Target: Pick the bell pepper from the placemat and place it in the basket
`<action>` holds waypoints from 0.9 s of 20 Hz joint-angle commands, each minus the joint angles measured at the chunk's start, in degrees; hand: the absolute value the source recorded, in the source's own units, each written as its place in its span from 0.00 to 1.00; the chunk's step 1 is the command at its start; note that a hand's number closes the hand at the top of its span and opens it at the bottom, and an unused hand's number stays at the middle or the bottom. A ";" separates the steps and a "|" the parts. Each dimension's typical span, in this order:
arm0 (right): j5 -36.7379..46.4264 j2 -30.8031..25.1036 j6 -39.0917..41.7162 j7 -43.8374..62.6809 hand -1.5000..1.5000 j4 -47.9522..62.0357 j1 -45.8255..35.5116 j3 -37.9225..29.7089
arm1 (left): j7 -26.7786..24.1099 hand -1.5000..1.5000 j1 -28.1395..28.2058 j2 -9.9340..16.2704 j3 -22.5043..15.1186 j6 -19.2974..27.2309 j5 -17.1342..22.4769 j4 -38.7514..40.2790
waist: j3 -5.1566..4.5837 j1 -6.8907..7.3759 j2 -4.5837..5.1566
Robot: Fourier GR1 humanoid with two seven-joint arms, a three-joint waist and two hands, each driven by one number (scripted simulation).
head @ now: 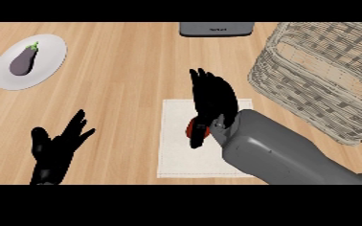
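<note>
A red bell pepper (191, 128) lies on the white placemat (176, 159) at the middle of the counter, and only a small part of it shows. My right hand (212, 100) hangs over it, fingers stretched away from me and the thumb down beside the pepper's left side. The palm hides most of the pepper, and the fingers are not curled round it. The woven basket (318, 76) stands to the right of the placemat, tilted in view, its rim close to my right forearm. My left hand (60, 146) rests open at the lower left, fingers up.
A white plate (50, 72) carrying a purple eggplant (23, 60) sits at the far left. A dark grey appliance (216, 29) stands at the counter's back edge. Bare wood lies between the plate and the placemat.
</note>
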 commanded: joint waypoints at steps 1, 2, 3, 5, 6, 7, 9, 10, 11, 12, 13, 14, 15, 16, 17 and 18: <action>3.44 -0.07 -1.36 6.79 0.00 0.47 3.25 0.08 | 0.23 0.50 3.18 0.63 -0.15 -2.63 0.43 4.12 | -0.56 0.42 0.55; 4.11 1.32 -0.98 9.85 0.00 -1.12 3.63 1.42 | 0.97 0.50 3.27 -1.35 -2.56 0.00 -1.92 3.87 | -0.57 0.06 0.41; 5.16 2.76 -1.49 8.70 0.00 1.58 3.36 0.88 | 3.54 0.50 0.05 -0.37 -0.78 -0.21 -0.74 3.19 | -0.55 0.38 0.59; 6.16 2.89 -1.23 7.37 0.00 2.54 3.57 -0.17 | 0.75 0.50 3.75 -1.77 -2.13 -0.30 -1.51 2.11 | -0.54 0.87 0.54; 7.50 1.18 -2.54 6.57 0.00 -0.15 6.43 0.14 | 5.03 0.50 0.14 0.04 -0.28 0.71 -1.31 1.99 | -0.51 0.13 0.48; 7.57 4.06 -0.91 8.74 0.00 1.41 3.41 -0.35 | 2.15 0.50 3.57 -3.02 -3.59 2.21 -3.60 1.69 | -0.55 0.73 0.48; 8.86 3.75 -2.22 8.34 0.00 -1.16 8.05 1.11 | 1.55 0.50 4.27 -1.14 -1.24 -0.38 -1.58 2.27 | -0.55 0.41 0.40; 8.50 4.29 -1.08 6.01 0.00 1.76 5.33 -1.90 | 1.80 0.50 1.05 -0.72 0.21 -1.09 -1.30 4.69 | -0.56 0.60 0.65; 10.12 5.47 -1.98 7.06 0.00 1.05 6.92 -0.18 | 2.23 0.50 0.97 -0.28 0.44 -2.66 -0.28 4.59 | -0.57 0.47 0.59; 10.95 5.50 -2.28 5.74 0.00 2.44 7.14 -0.71 | 3.14 0.50 0.19 -2.33 -1.83 0.05 -2.80 4.13 | -0.54 0.45 0.64; 10.71 7.30 -1.20 5.15 0.00 5.31 5.53 -1.63 | 0.75 0.50 3.37 -2.39 -2.27 -0.60 -3.03 2.59 | -0.55 1.18 0.67; 11.36 5.59 -1.77 2.61 0.00 5.50 7.90 -1.31 | 0.50 0.50 2.10 -2.27 -0.98 -0.75 -2.63 4.81 | -0.56 0.80 0.73; 12.17 8.07 -1.06 5.54 0.00 5.40 6.30 -1.34 | 5.39 0.50 -0.96 -2.19 -1.11 0.65 -2.67 2.93 | -0.53 0.65 0.67; 11.72 6.77 -1.19 2.25 0.00 7.63 7.03 -2.89 | 3.74 0.50 1.12 -1.51 -0.71 -0.81 -2.24 3.07 | -0.53 0.94 0.74; 13.01 5.50 -0.78 5.04 0.00 2.07 10.75 -0.34 | 3.50 0.50 0.68 -0.73 0.78 -0.94 -1.92 4.11 | -0.55 0.15 0.51; 11.78 6.35 0.32 2.29 0.00 7.15 9.60 -1.85 | 1.00 0.50 2.84 -0.31 0.73 -3.40 -1.08 3.63 | -0.56 0.99 0.70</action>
